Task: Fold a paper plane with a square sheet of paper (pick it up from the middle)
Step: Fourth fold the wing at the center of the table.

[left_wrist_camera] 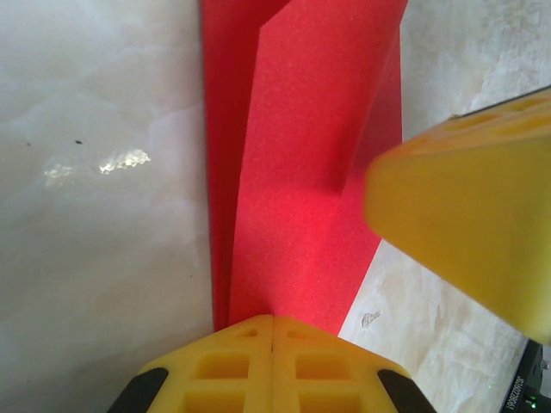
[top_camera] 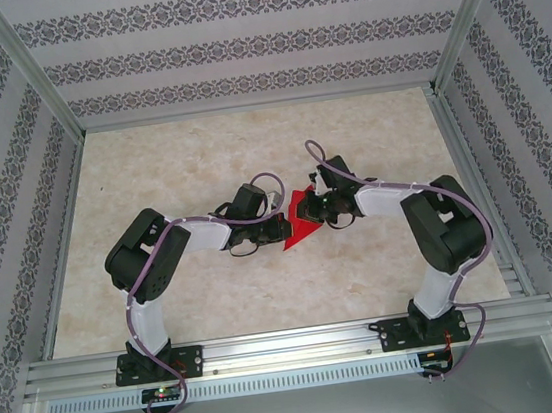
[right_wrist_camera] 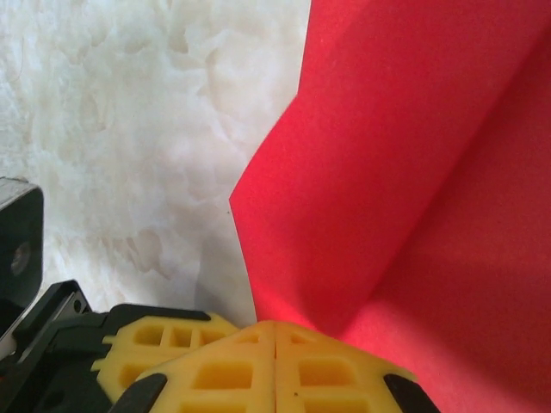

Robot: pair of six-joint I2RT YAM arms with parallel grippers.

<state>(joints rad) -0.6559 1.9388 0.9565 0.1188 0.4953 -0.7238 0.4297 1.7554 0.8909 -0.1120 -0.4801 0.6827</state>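
The left gripper [left_wrist_camera: 273, 325] is pinching its yellow jaws fully together on one edge of the thin bright red paper sheet [left_wrist_camera: 301, 129], and the right gripper [right_wrist_camera: 275, 331] is moving, closed and empty, just above the opposite side. The sheet is lying folded under them, at the middle of the pale marbled tabletop [top_camera: 199, 155].
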